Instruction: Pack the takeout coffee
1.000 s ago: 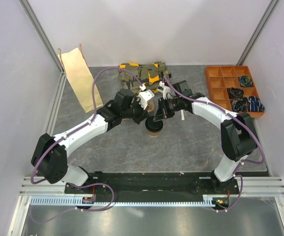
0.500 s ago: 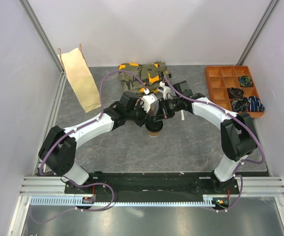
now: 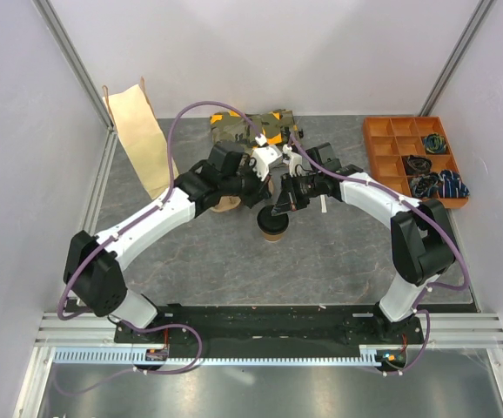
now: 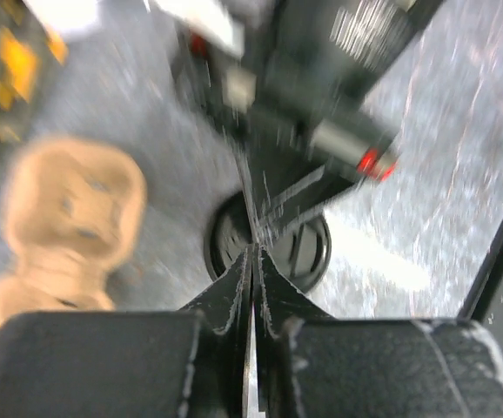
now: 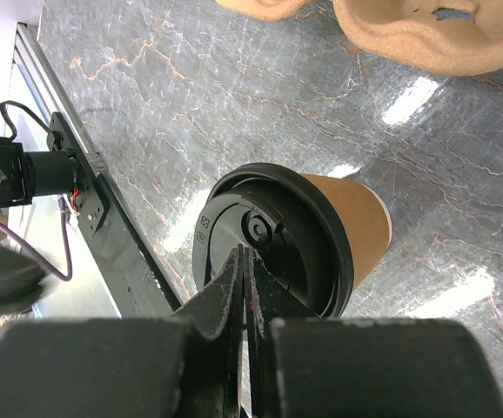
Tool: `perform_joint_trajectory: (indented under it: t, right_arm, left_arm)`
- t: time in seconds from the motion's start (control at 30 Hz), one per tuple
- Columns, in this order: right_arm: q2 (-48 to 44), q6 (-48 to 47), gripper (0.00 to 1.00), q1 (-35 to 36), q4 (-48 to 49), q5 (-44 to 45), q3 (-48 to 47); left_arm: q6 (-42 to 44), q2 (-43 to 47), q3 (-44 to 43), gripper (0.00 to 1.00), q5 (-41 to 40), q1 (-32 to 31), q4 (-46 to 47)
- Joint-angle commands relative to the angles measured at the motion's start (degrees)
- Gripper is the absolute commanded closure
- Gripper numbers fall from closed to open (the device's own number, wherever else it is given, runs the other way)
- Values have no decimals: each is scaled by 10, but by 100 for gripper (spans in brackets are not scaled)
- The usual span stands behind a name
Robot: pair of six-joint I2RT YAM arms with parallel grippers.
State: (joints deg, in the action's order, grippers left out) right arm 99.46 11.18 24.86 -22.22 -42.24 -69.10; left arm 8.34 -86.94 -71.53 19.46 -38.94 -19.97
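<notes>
Takeout coffee (image 5: 356, 222) stood upright directly beneath the right gripper (image 5: 243, 254), whose jaws met on nothing; the left gripper (image 4: 253, 251), likewise closed and empty, hung well above its lid (image 5: 264, 228).

We can read nothing for certain; the tiny embossed marks at nine o'clock on the black lid (image 5: 278, 222) are too small.
</notes>
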Motion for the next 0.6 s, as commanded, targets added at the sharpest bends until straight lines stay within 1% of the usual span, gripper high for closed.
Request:
perform_joint_trajectory:
  t: [0.0,0.1,0.2,0.3,0.43,0.57]
  right_arm:
    - [23,-25,94,0,-42,50,18]
    - [28,-24,94,0,-44,48,18]
    - [30,-24,93,-1,-43,45,17]
    - [31,-24,94,0,-42,46,17]
    - [35,-26,93,-1,-44,46,17]
    - [32,-29,93,-2,-49,47,14]
  left_arm:
    - [51,10,-24,91,-13,-12,-45]
    - [57,3,-5,89,-23,-24,-42]
    - [55,-12,31,88,-28,-29,-11]
    - [52,-31,70,89,-37,-31,20]
    - [51,-68,101,90,-42,-29,26]
    - [43,-33,97,91,-28,-32,20]
